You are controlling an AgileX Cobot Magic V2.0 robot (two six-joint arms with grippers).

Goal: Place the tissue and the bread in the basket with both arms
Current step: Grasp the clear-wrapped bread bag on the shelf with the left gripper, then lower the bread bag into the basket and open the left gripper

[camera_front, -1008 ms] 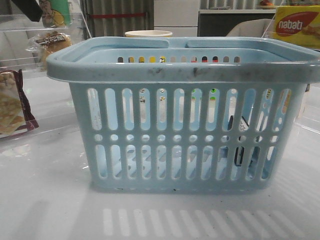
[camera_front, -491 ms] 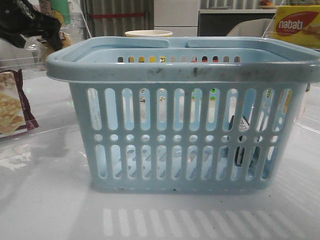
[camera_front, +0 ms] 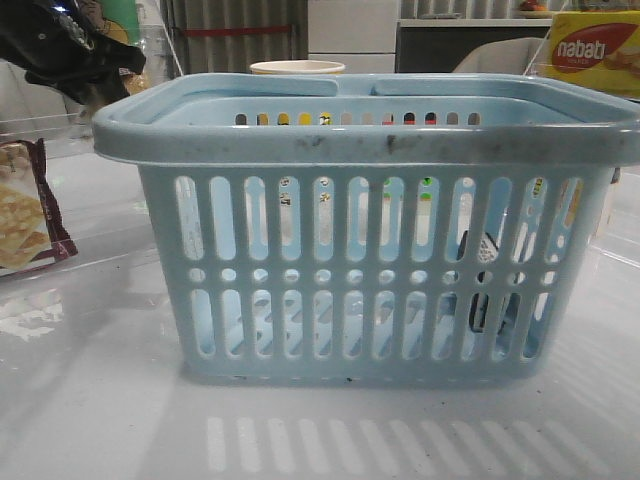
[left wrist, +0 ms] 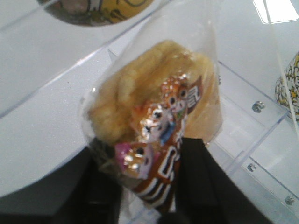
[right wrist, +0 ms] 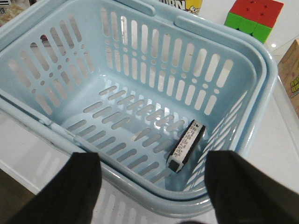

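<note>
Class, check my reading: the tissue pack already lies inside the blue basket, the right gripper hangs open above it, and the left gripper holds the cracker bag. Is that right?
One detail is wrong. The left gripper holds the bread, a golden bun in clear wrap, as the left wrist view shows. The rest stands: the tissue lies in the basket, and the right gripper hangs open above it.
</note>
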